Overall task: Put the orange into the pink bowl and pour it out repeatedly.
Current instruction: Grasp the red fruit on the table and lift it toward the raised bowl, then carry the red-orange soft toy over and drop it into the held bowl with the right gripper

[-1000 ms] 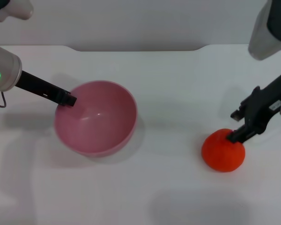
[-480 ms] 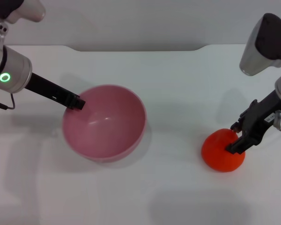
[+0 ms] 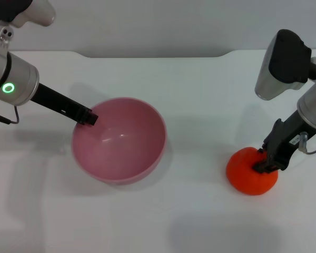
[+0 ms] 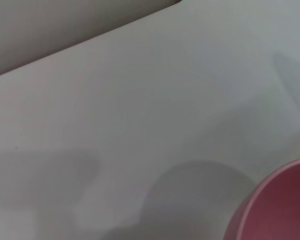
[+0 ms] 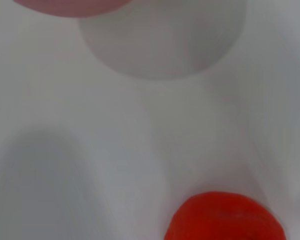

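The pink bowl [image 3: 119, 139] stands on the white table left of the middle, and nothing lies in it. My left gripper [image 3: 87, 117] is shut on its far left rim. The bowl's edge also shows in the left wrist view [image 4: 280, 207]. The orange [image 3: 248, 171] sits on the table at the right. My right gripper [image 3: 267, 163] is down on its upper right side, touching it. The right wrist view shows the orange [image 5: 225, 217] close by and the bowl's edge [image 5: 70, 6] farther off.
The white table [image 3: 200, 105] ends at a far edge with a grey notch along the back. My right arm's grey housing [image 3: 282, 63] hangs above the right side of the table.
My left gripper has moved right with the bowl in it. My right gripper has swung more upright and settled lower on the orange, which has stayed in place.
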Tool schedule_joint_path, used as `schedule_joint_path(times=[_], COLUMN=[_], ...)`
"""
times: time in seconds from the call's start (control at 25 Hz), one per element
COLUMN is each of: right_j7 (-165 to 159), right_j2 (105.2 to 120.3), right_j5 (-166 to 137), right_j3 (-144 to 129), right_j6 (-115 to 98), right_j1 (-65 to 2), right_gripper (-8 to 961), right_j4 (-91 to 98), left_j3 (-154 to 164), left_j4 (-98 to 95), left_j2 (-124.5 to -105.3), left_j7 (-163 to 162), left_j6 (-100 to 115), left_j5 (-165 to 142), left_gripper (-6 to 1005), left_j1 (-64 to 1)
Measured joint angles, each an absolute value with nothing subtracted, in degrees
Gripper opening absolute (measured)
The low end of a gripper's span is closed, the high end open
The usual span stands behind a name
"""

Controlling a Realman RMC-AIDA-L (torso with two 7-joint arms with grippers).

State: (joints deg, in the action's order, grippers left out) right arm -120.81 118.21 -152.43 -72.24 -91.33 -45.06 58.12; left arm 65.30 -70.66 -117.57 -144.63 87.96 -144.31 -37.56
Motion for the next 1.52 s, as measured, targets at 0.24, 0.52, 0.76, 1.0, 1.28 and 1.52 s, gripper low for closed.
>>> schedule_joint_path(times=[0.24,0.52,0.76,1.0,1.28,1.52], right_j7=[-120.87,-121.31,-123.81,-123.19,-120.50,-120.51], right_j2=[118.22,118.43,118.86,119.17,119.43,119.39], right_j5=[-152.48,-149.82,-144.24,-133.93,-127.63,-127.81], right_j3=[-72.33,-69.88,-66.55,-68.33,-75.97,-81.50], right_j6=[-91.32,-92.35,-94.74,-93.63,-89.71,-87.26], right_j1=[-45.15,-43.60,-41.72,-40.69,-40.19,-41.49], right_gripper=[280,203,161,141,136,135], right_j4=[58.62,67.76,86.32,96.57,94.86,90.69], left_j3=[65.30,65.30,65.30,66.66,66.97,67.09], left_j4=[-70.67,-70.69,-70.73,-70.62,-70.43,-70.30], left_j2=[-117.45,-117.40,-117.34,-117.49,-117.69,-117.81], left_j7=[-144.35,-144.57,-144.44,-144.41,-144.49,-144.31], left_j6=[87.93,87.93,88.16,88.37,88.12,87.84], left_j5=[-144.31,-144.31,-144.38,-144.40,-144.29,-143.98], left_gripper=[45,45,45,45,45,45], left_j1=[-37.55,-37.53,-38.00,-38.38,-38.95,-39.78])
